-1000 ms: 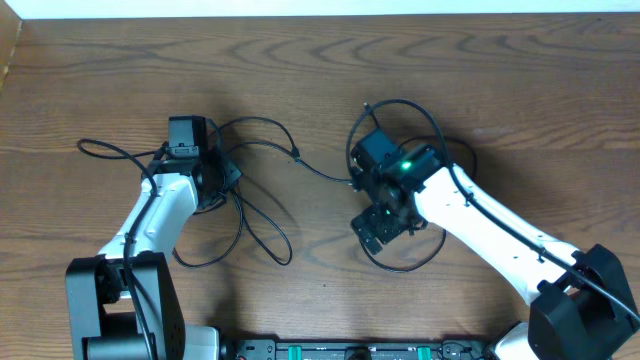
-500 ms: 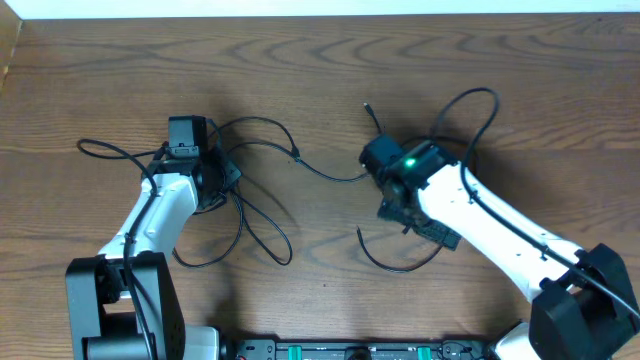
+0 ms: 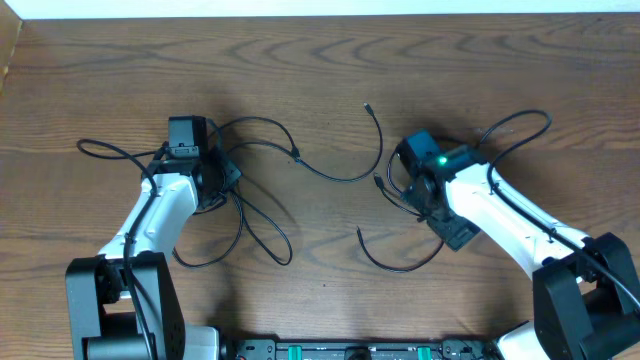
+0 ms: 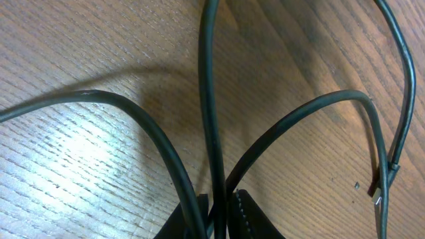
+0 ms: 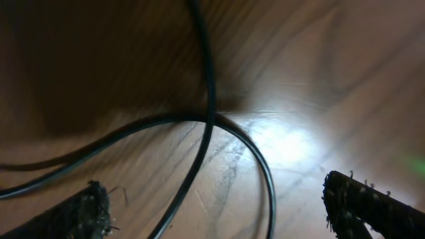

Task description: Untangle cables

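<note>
At left fingers (image 4: 251, 214) | three black cable strands (image 4: 210, 99) meet | right fingers (image 5: 86, 212) spread

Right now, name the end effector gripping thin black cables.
The left end effector: pinched shut on thin black cables; the right end effector gapes open.

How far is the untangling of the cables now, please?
Done: one black cable lies in an open curve at the centre. In hand: the left fingers clamp a bundle of cables. Left: loops beside them cross, and two strands cross under the open right fingers.
</note>
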You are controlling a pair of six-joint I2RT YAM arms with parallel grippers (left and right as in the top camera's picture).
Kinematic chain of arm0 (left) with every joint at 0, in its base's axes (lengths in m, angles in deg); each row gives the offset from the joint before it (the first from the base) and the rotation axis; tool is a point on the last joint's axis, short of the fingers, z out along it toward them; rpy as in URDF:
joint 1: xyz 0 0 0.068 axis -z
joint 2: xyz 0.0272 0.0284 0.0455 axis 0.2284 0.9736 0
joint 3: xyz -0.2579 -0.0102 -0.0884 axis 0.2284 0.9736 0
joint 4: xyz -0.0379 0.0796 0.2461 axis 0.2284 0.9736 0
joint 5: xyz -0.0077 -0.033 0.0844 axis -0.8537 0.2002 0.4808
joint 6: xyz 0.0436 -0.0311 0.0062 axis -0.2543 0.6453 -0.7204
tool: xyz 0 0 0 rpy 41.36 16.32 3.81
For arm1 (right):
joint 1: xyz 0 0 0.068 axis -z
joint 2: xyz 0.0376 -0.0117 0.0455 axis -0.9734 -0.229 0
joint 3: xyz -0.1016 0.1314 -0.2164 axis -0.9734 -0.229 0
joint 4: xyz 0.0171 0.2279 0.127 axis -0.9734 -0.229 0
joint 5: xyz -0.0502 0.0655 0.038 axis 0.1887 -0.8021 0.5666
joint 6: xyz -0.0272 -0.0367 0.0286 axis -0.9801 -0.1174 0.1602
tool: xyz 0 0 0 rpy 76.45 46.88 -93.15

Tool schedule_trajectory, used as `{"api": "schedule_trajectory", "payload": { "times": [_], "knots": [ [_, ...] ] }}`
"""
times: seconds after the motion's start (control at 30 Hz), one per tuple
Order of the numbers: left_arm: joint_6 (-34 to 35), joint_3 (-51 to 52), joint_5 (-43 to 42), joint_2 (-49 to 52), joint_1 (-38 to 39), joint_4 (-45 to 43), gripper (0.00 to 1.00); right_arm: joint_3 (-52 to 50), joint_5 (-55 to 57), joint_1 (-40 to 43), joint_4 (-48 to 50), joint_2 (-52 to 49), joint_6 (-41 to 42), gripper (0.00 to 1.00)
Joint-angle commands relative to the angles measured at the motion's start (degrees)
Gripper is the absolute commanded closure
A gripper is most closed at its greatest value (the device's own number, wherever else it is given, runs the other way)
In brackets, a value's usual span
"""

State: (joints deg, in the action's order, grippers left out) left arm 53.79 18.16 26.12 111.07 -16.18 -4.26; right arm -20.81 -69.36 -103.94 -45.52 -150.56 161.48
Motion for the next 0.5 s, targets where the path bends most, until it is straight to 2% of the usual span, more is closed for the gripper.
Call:
{"api": "schedule_trajectory", "payload": {
  "times": [0.0, 0.07, 0.23, 0.33, 0.37, 0.4, 0.47],
  "knots": [
    [-0.6, -0.1, 0.8, 0.3, -0.2, 0.1, 0.83, -3.6, -5.9, -0.8, 3.4, 0.9, -9.5, 0.01],
    [-0.6, -0.1, 0.8, 0.3, -0.2, 0.1, 0.76, -5.1, -5.4, -1.8, 3.4, 0.9, -9.4, 0.01],
    [-0.6, -0.1, 0.8, 0.3, -0.2, 0.2, 0.75, -12.4, -5.8, -1.2, 6.0, 0.9, -7.3, 0.01],
    [-0.6, -0.1, 0.8, 0.3, -0.2, 0.1, 0.75, -17.2, -7.2, -0.2, 10.3, 0.9, -6.8, 0.06],
    [-0.6, -0.1, 0.8, 0.3, -0.2, 0.1, 0.75, -18.2, -7.6, -0.2, 12.0, 0.9, -6.8, 0.12],
    [-0.6, -0.1, 0.8, 0.3, -0.2, 0.1, 0.75, -18.9, -7.7, -0.2, 13.6, 0.9, -6.9, 0.26],
    [-0.6, -0.1, 0.8, 0.3, -0.2, 0.1, 0.74, -19.9, -7.6, -0.2, 16.4, 0.9, -8.2, 0.68]
  ]
}}
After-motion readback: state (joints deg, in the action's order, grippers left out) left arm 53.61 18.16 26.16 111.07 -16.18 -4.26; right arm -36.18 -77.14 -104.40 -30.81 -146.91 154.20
